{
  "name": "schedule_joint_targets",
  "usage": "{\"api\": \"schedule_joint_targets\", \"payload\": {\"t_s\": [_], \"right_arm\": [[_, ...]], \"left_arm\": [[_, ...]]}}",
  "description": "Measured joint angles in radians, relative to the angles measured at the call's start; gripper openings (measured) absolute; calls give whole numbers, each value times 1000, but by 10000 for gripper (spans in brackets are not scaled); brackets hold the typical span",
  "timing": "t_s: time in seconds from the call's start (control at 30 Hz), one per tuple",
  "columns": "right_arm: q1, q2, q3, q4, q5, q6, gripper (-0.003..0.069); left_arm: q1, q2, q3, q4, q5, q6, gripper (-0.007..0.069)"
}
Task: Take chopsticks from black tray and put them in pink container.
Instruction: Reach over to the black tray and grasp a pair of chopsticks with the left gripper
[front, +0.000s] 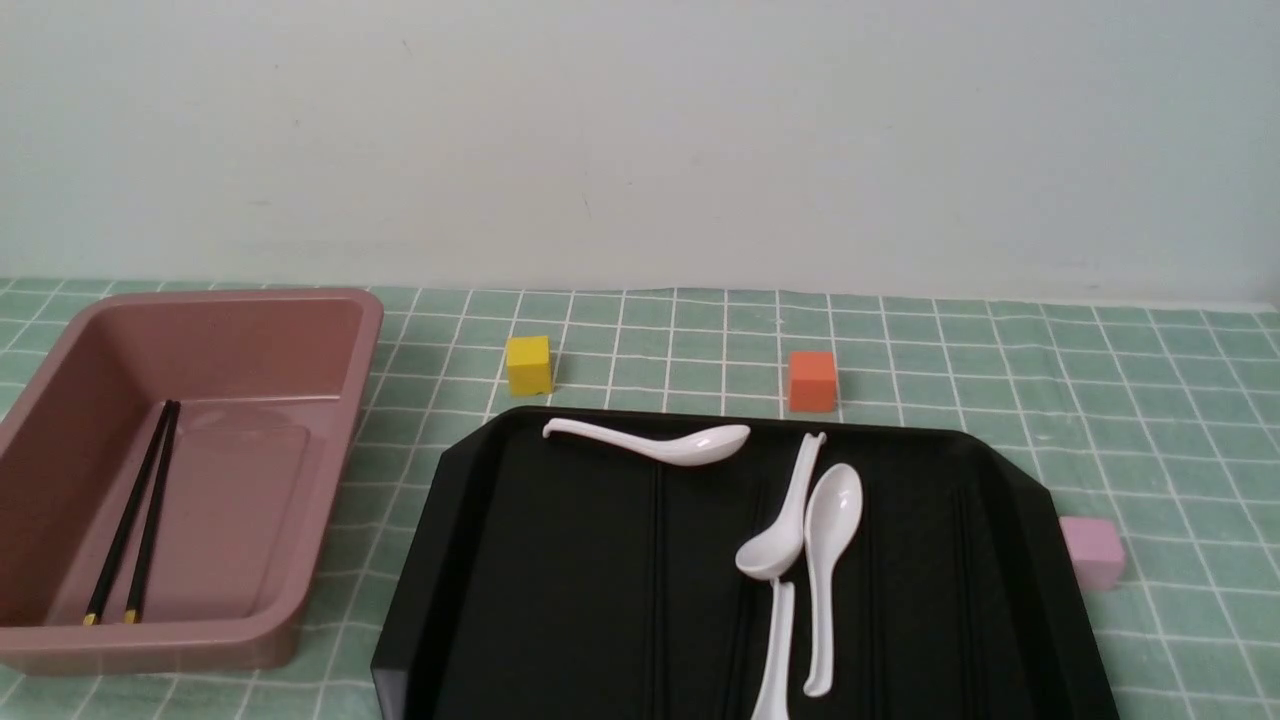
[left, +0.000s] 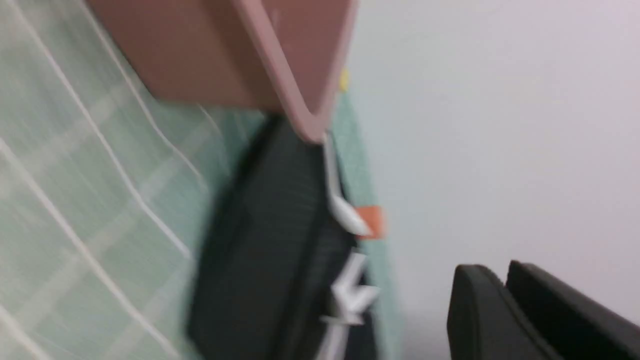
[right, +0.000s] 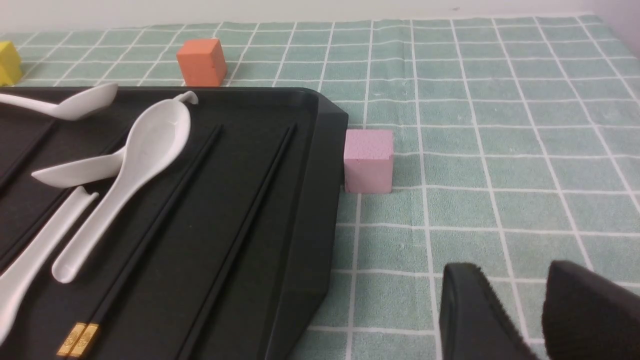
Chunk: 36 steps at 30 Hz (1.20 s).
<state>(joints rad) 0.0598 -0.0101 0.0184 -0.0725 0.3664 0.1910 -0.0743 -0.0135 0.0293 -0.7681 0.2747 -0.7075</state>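
Observation:
Two chopsticks (front: 135, 520) lie side by side inside the pink container (front: 340, 330) at the left, gold tips toward me. Another pair of chopsticks (right: 150, 232) rests on the black tray (right: 300, 200) beside the white spoons, gold tips near the front edge; against the black tray (front: 560, 560) in the front view I cannot make this pair out. My right gripper (right: 512, 270) is open and empty over the cloth, off the tray's right side. My left gripper (left: 500, 270) is slightly open with nothing in it, in a blurred view beside the pink container (left: 225, 50). Neither gripper shows in the front view.
Several white soup spoons (front: 830, 540) lie on the tray. A yellow cube (front: 528, 364) and an orange cube (front: 812, 380) stand behind it. A pale pink cube (front: 1092, 552) touches its right edge. A wall rises behind the green checked cloth.

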Motion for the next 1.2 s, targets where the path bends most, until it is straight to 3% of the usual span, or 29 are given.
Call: {"api": "schedule_joint_targets", "payload": {"t_s": [0.3,0.53,0.63,0.73,0.77,0.8,0.87,0.97,1.07,1.2], "right_arm": [[0,0,0,0,0,0,240],[0,0,0,0,0,0,240],[0,0,0,0,0,0,240],[0,0,0,0,0,0,240],[0,0,0,0,0,0,240],[0,0,0,0,0,0,240],[0,0,0,0,0,0,240],[0,0,0,0,0,0,240],[0,0,0,0,0,0,240],[0,0,0,0,0,0,240]], "left_arm": [[0,0,-2,-109,-175,-2,93],[0,38,-236,-8,-207,249,11],[0,204,-401,44,-73,387,-13],[0,400,-509,88,126,439,-13],[0,520,-573,116,286,450,-13],[0,538,-573,120,286,450,-13],[0,775,-677,178,567,469,-13],[0,994,-762,207,762,534,-13],[-2,1240,-848,204,851,620,-13],[-53,1391,-900,201,824,621,-13]]}}
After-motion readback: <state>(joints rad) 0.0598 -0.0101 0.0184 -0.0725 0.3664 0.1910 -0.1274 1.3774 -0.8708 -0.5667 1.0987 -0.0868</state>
